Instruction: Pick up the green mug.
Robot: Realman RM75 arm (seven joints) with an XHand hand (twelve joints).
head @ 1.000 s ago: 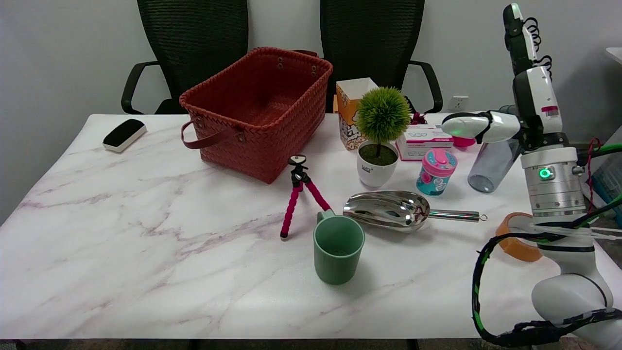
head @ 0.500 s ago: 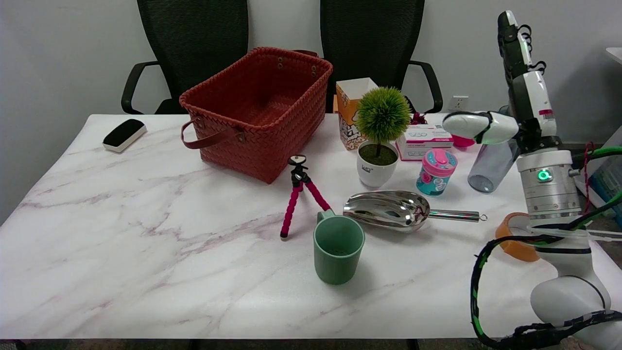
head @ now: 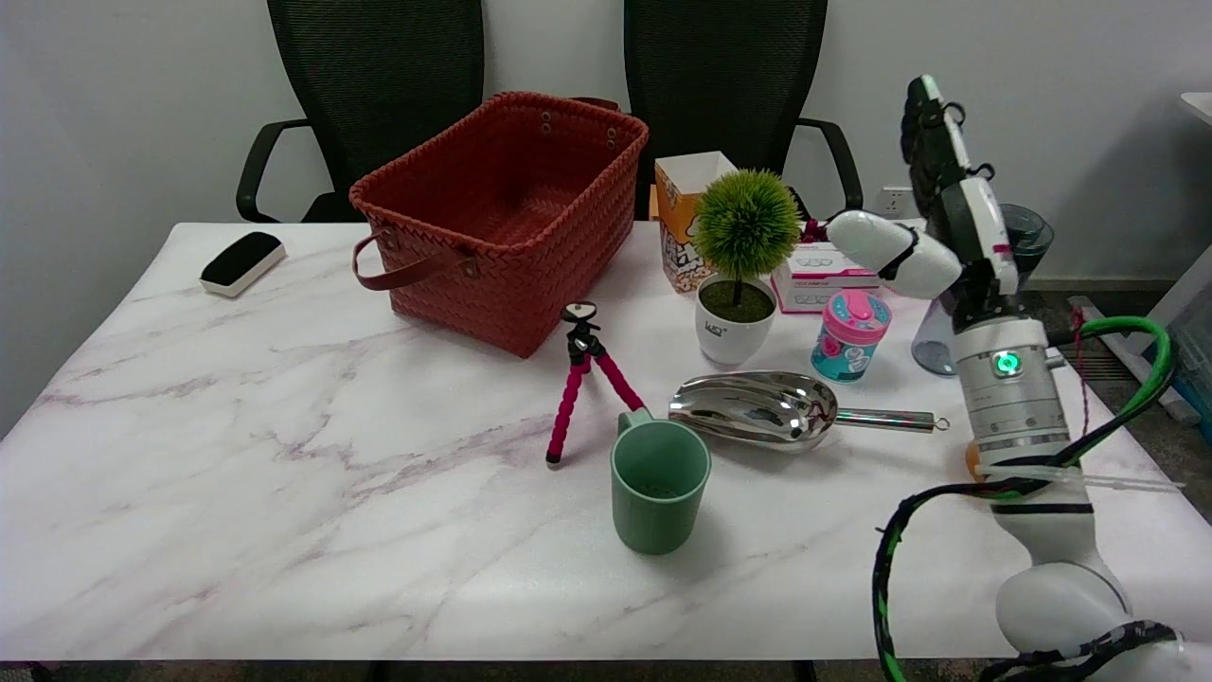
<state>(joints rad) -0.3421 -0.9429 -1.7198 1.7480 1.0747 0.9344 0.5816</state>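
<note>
The green mug (head: 659, 485) stands upright near the table's front middle, its small handle pointing toward the back left. Nothing is visible inside it but a dark speck. My right hand (head: 933, 218) is raised well above the table at the right, far from the mug, up and to its right. It holds nothing: the fingers point upward and the thumb sticks out to the left, apart from them.
Just behind the mug lie a steel scoop (head: 767, 408) and a pink-legged mini tripod (head: 587, 377). Farther back stand a red woven basket (head: 502, 218), a potted green plant (head: 740, 270), a pink-lidded cup (head: 848, 336), a popcorn box (head: 684, 218) and a grey tumbler (head: 947, 322). A black eraser (head: 242, 262) lies far left.
My right arm has swung left and leaned in over the table; the hand has come lower and further left. The orange tape roll is now mostly hidden behind the forearm. The mug has not moved.
</note>
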